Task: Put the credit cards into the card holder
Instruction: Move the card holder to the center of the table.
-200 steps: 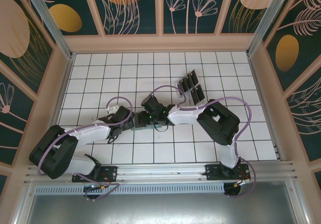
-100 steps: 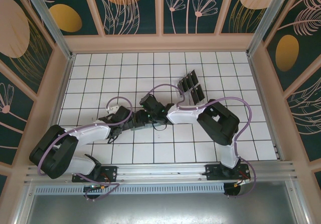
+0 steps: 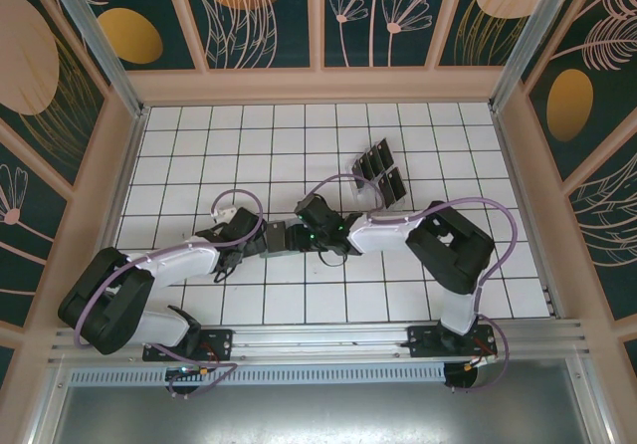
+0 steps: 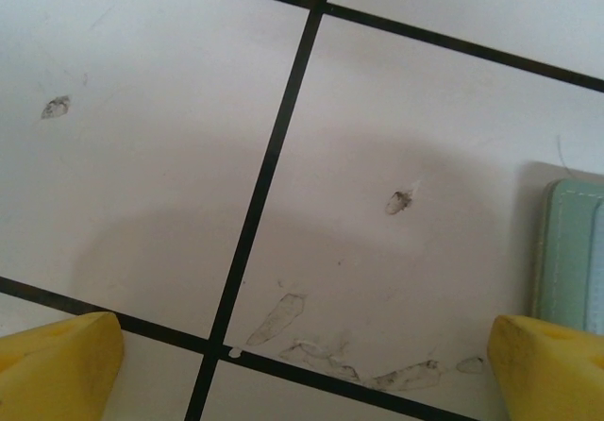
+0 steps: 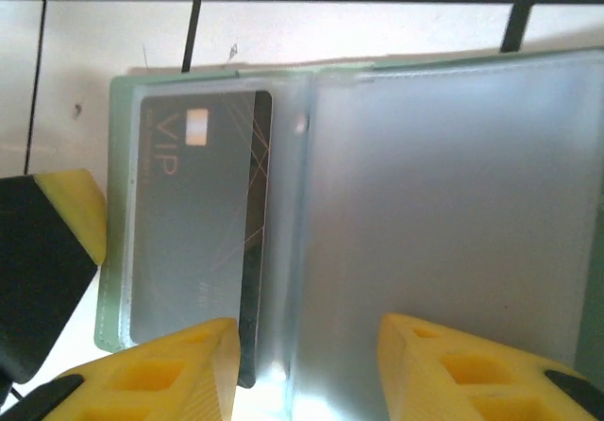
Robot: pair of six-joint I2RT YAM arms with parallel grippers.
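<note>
The sage-green card holder (image 5: 444, 194) lies open on the tiles, its clear sleeves facing up. A dark grey VIP credit card (image 5: 193, 223) sits in the left sleeve, with its right edge sticking out a little. My right gripper (image 5: 302, 341) hovers over the holder's near edge, open, with nothing between its fingers. My left gripper (image 4: 302, 355) stands open low over the tile, and one of its fingers (image 5: 71, 209) is at the holder's left edge (image 4: 571, 251). From above, the holder (image 3: 276, 235) lies between the left gripper (image 3: 254, 242) and the right gripper (image 3: 302, 233).
More dark credit cards (image 3: 380, 170) stand in a clear slotted tray behind the right arm, about two tiles beyond the holder. The white tiled floor (image 3: 199, 145) is walled in on three sides by tan rails. Purple cables loop over both arms.
The right arm has moved slightly to the right, still over the card holder, and its jaws have widened a little. The left arm has stayed put.
</note>
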